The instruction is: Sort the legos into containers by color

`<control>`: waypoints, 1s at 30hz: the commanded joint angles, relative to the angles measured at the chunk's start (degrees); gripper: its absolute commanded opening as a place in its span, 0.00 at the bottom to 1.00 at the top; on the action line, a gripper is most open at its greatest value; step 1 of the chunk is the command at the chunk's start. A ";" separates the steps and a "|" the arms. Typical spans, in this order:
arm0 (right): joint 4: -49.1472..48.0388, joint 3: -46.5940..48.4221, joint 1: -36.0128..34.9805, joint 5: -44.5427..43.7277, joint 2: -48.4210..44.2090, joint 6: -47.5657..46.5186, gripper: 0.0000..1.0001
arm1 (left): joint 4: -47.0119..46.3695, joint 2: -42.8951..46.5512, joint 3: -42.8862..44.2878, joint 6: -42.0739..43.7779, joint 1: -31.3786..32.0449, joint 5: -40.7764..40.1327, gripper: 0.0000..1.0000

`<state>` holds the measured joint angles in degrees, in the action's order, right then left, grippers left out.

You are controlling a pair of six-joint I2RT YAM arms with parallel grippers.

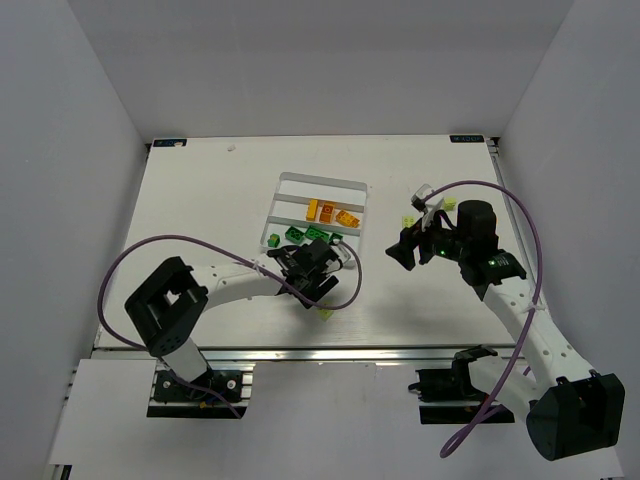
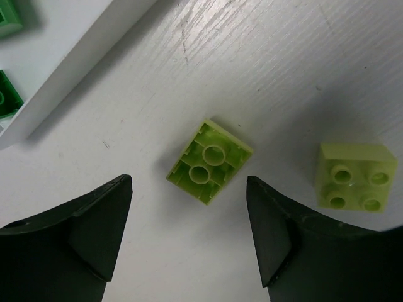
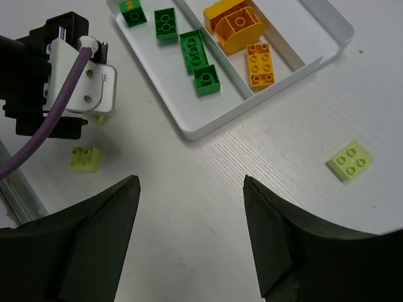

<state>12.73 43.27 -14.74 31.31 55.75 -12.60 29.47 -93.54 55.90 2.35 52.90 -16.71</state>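
- Top external view: the left gripper (image 1: 310,268) is hovering just off the near long side of the white tray (image 1: 322,178). The tray's middle compartment is holding orange bricks (image 1: 331,212) and its near one is holding dark green bricks (image 1: 297,236). The right gripper (image 1: 405,250) is hanging to the tray's right, close to two pale bricks (image 1: 408,221), so the right arm is sitting nearer to those.
- Left wrist view: the left gripper (image 2: 189,189) is standing wide open and carrying nothing. An upturned yellow-green brick (image 2: 210,162) is lying on the table (image 2: 264,56) between the fingertips and slightly ahead of them. Its long axis is running diagonally to the line the jaws would close along, so the pick is probably calling for a small wrist twist and a straight drop. A studs-up pale brick (image 2: 354,175) is lying just outside one finger.
- Right wrist view: the right gripper (image 3: 191,189) is likewise gaping and holding nothing, well above the table. One pale brick (image 3: 349,160) is lying ahead and off to the right of the gap, apart from the white tray (image 3: 214,129). The studs-up pale brick (image 3: 85,158) is sitting far to the left.
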 commanded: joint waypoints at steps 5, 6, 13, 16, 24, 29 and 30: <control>-1.04 -0.29 0.33 -0.46 -0.73 -0.58 0.72 | -2.14 -2.35 2.55 4.42 0.44 -0.61 0.79; -1.22 -0.29 0.33 -0.55 -0.73 -0.58 0.72 | -2.14 -2.61 2.55 4.59 0.44 0.09 0.78; -1.22 -0.38 0.51 -0.81 -0.64 -0.50 0.72 | -3.63 -3.58 2.81 5.38 0.44 3.26 0.59; -1.31 -0.46 0.59 -0.99 -0.73 -0.58 0.72 | -3.99 -3.76 2.90 5.30 -0.08 4.40 0.51; -1.31 -0.46 0.77 -0.90 -0.81 -0.50 0.72 | -2.14 0.80 6.06 2.49 -0.60 13.60 0.10; -1.31 -0.46 0.68 -1.16 -0.99 -0.41 0.71 | -5.65 7.49 10.88 -4.45 -3.32 14.87 0.05; -1.31 -0.38 0.85 -1.25 -0.99 -0.41 0.70 | -6.35 7.67 12.03 -5.24 -4.03 14.17 0.00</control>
<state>12.71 43.24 -14.24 30.24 55.75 -12.60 27.33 -91.26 62.81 1.89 51.22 -4.23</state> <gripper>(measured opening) 0.707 0.472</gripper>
